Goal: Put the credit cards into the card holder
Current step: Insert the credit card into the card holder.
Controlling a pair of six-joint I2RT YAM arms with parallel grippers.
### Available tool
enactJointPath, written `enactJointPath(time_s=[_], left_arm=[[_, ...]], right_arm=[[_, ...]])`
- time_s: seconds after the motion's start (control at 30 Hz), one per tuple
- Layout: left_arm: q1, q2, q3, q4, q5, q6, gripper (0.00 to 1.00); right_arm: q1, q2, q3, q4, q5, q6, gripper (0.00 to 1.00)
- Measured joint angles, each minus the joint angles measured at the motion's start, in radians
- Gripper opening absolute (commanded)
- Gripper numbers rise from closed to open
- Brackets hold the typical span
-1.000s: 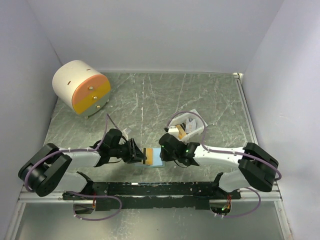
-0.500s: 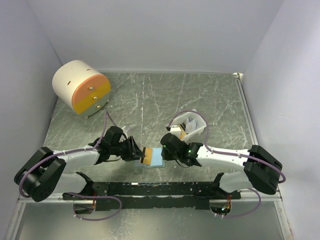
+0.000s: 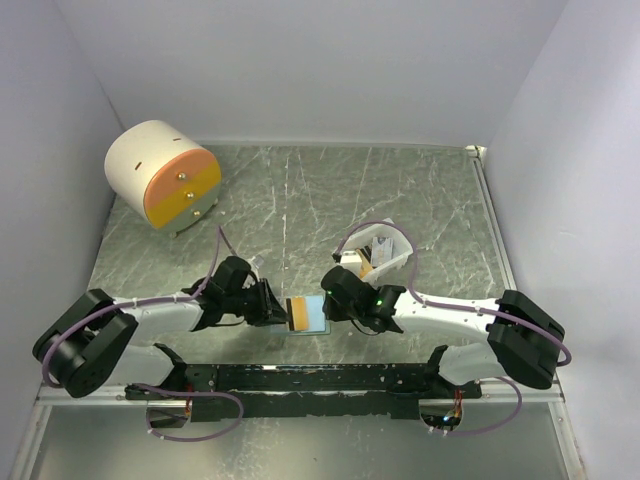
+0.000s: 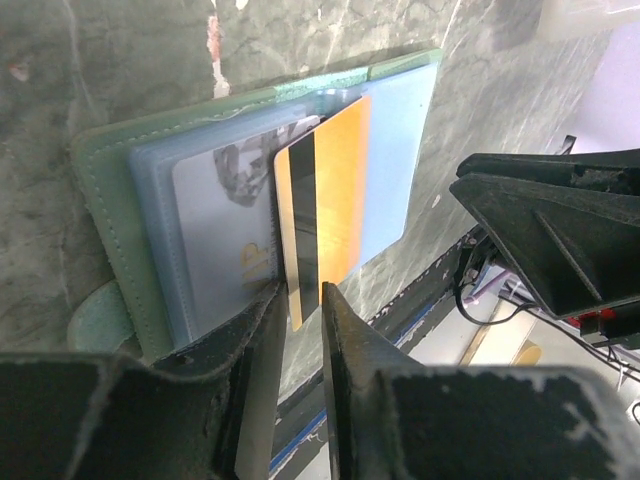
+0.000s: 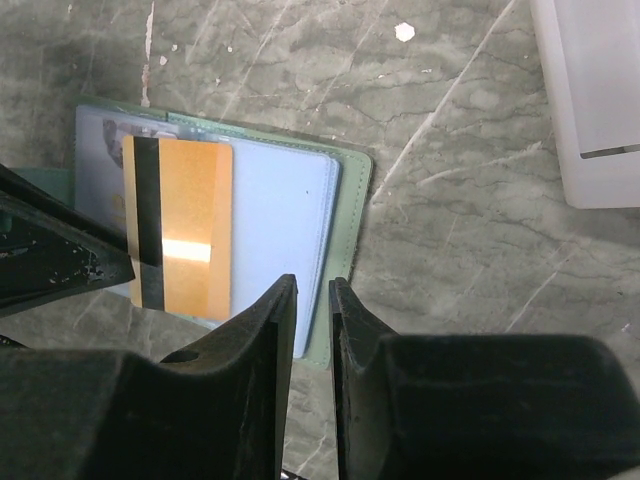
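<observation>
My left gripper (image 4: 303, 300) is pinched on one end of an orange card (image 4: 335, 190), which lies across the pale blue inside of the open wallet (image 4: 100, 230) on the table (image 3: 300, 200). My right gripper (image 5: 313, 290) sits at the wallet's opposite edge with its fingers nearly together. I can't tell whether they hold anything.

Green table (image 3: 300, 200) — bearing card holder (image 3: 318, 314), white tray (image 5: 590, 100), drawer cabinet (image 3: 160, 185).

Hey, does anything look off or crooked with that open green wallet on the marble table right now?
One thing: the orange-gold card with a black stripe lies across the pale blue inside of the open sage-green card holder, mostly uncovered, not seated in a pocket. One end pokes past the blue pages toward the left gripper.
</observation>
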Motion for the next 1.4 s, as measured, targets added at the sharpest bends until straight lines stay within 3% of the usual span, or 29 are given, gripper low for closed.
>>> enactJointPath(time_s=[0.23,0.4,0.57,1.4], left_arm=[[-0.014,0.035,0.002,0.047,0.002,-0.006,0.31],[-0.016,0.015,0.003,0.037,-0.006,-0.006,0.45],[-0.018,-0.055,0.026,-0.029,-0.042,0.006,0.49],[-0.019,0.089,0.076,0.040,-0.040,0.010,0.45]], right_arm=[[0.000,0.000,-0.005,0.010,0.000,-0.002,0.21],[-0.013,0.000,-0.024,0.013,0.001,-0.037,0.23],[-0.024,-0.012,-0.035,0.021,-0.001,-0.056,0.24],[-0.026,0.047,-0.112,0.201,-0.053,-0.058,0.22]])
